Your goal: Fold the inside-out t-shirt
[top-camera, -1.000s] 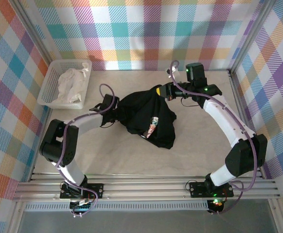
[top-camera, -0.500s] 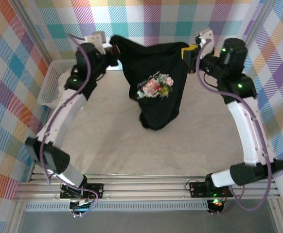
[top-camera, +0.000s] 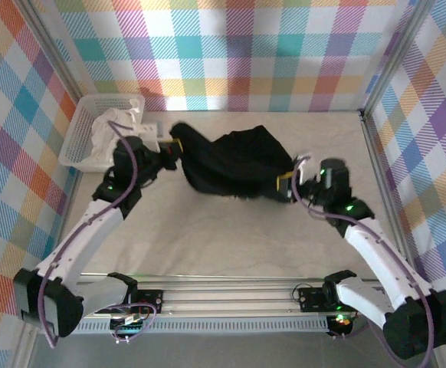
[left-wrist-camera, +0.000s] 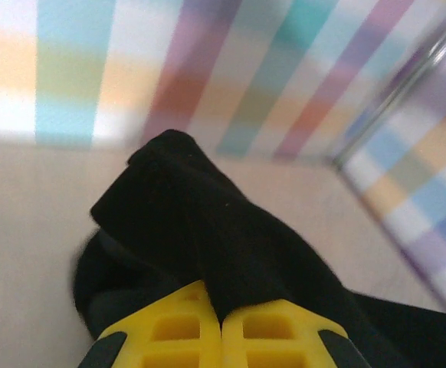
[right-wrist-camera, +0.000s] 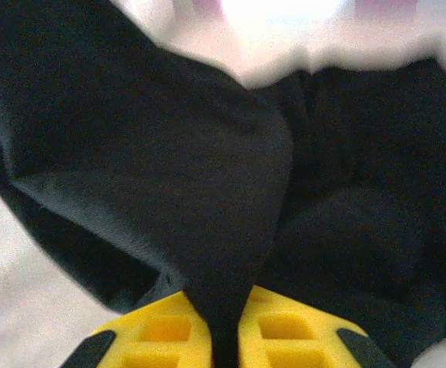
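Spreading the inside-out t-shirt
Left gripper and right gripper pinch its edges; even tension should avoid bunching

The inside-out t-shirt is soft matt black cloth, slightly fuzzy up close, and the left gripper and right gripper have smooth yellow plastic fingers. Tabletop looks like matt beige cloth, the basket at its far left corner is white plastic lattice, rails along the near edge are brushed metal.
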